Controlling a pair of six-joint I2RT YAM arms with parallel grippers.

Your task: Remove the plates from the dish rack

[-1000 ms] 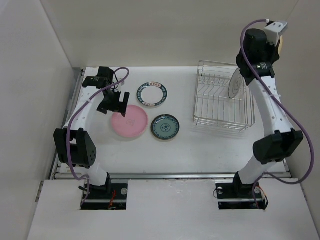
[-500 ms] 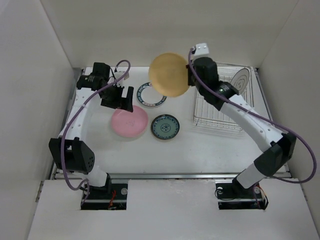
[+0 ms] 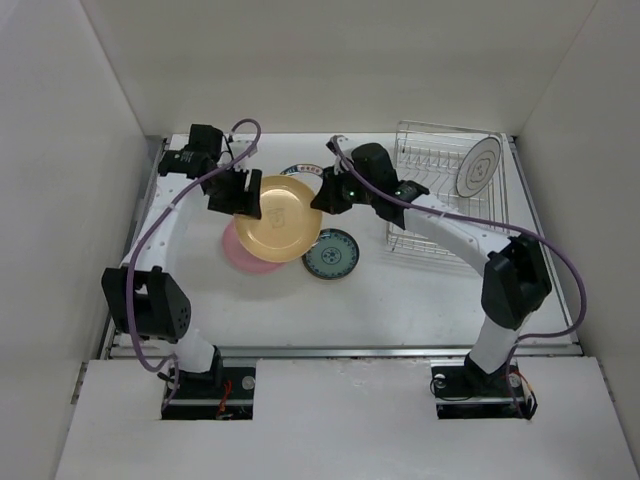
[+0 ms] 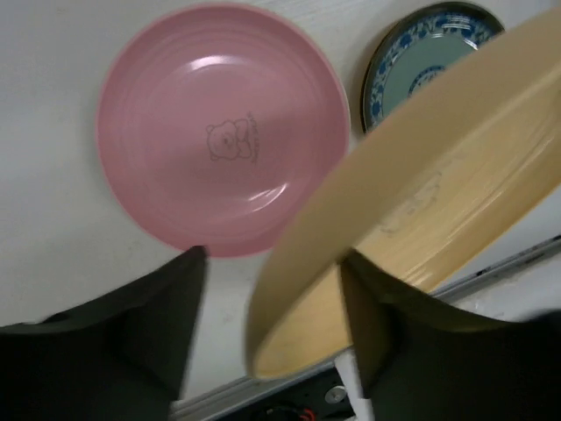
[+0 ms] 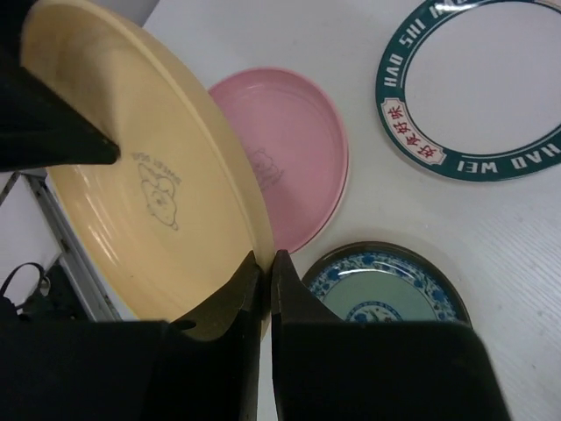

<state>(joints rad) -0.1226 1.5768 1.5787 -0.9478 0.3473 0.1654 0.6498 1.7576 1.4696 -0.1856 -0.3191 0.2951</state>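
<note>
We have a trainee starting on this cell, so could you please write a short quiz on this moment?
1. True or false: the right gripper pinches the rim of the yellow plate.
2. How many plates stand in the dish rack? A none, B one, C three.
3. Fill in: the yellow plate hangs partly over the ___ plate.
Key: 1 true. 2 B, the grey-ringed plate. 3 the pink plate.
</note>
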